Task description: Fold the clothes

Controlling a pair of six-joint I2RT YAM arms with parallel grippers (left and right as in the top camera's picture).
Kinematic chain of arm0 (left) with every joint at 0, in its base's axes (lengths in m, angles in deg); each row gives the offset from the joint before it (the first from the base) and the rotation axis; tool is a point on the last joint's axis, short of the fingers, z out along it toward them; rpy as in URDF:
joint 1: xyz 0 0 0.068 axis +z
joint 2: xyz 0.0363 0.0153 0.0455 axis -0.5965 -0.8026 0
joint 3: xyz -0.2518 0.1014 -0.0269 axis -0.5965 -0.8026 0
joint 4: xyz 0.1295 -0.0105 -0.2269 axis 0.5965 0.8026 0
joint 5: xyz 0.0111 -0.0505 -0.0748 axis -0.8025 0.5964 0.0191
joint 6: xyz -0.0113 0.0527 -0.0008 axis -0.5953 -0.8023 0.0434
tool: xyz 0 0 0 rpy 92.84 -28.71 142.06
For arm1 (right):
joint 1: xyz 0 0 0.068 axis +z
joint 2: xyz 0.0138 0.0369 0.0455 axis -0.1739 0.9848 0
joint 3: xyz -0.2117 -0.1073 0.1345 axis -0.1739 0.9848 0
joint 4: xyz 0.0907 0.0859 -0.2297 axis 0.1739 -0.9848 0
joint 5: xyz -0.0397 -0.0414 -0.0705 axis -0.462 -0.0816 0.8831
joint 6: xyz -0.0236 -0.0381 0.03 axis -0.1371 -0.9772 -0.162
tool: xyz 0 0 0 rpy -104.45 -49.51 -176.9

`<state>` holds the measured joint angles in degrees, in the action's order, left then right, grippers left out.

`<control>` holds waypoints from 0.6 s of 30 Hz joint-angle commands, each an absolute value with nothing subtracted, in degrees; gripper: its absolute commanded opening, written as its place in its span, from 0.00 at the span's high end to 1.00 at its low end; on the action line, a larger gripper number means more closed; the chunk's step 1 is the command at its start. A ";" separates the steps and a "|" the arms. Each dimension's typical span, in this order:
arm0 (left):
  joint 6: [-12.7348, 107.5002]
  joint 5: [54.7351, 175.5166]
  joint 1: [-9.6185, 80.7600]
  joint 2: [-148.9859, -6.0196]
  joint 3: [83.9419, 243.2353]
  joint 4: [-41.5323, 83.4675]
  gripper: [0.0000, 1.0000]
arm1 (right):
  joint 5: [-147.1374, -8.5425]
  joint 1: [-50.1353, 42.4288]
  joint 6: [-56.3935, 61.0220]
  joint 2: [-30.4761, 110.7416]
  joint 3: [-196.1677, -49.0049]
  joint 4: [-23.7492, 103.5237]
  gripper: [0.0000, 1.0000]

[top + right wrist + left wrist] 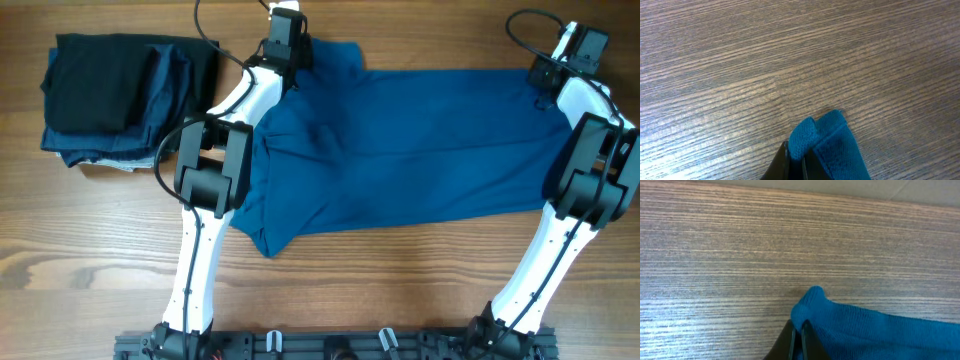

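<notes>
The clothes, a bright blue polo shirt (400,150), lie spread flat across the middle of the wooden table. My left gripper (291,62) sits at the shirt's far left corner. In the left wrist view its jaws are shut on a bunched bit of the blue shirt (850,325), pinched at the left gripper (800,326). My right gripper (548,82) is at the shirt's far right corner. In the right wrist view the right gripper (801,150) is shut on a folded edge of the blue shirt (832,142).
A stack of dark folded garments (120,100), black on top of navy, lies at the far left of the table. Bare wood table (400,280) runs along the front between the two arm bases.
</notes>
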<state>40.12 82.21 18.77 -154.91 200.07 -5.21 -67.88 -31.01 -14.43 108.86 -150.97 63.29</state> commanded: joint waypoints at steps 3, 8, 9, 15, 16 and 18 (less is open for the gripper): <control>38.08 82.93 18.97 -153.99 199.35 -2.39 0.96 | -69.89 -30.60 -14.54 109.30 -151.23 63.61 0.96; 34.83 82.95 19.10 -148.18 199.35 -0.11 0.96 | -69.87 -30.60 -15.91 106.70 -151.25 64.49 0.96; 33.32 82.95 19.08 -146.82 199.35 0.67 0.96 | -69.89 -30.60 -15.94 104.97 -151.25 64.05 0.96; 32.36 82.97 19.08 -140.22 199.35 6.95 0.96 | -69.89 -30.60 -15.94 97.56 -151.25 57.25 0.96; 32.38 82.95 19.06 -139.28 199.35 8.06 0.96 | -69.87 -30.62 -15.94 96.62 -151.25 55.77 0.96; 32.36 82.95 19.04 -137.14 199.35 10.68 0.96 | -69.83 -30.77 -15.98 94.72 -151.25 52.60 0.96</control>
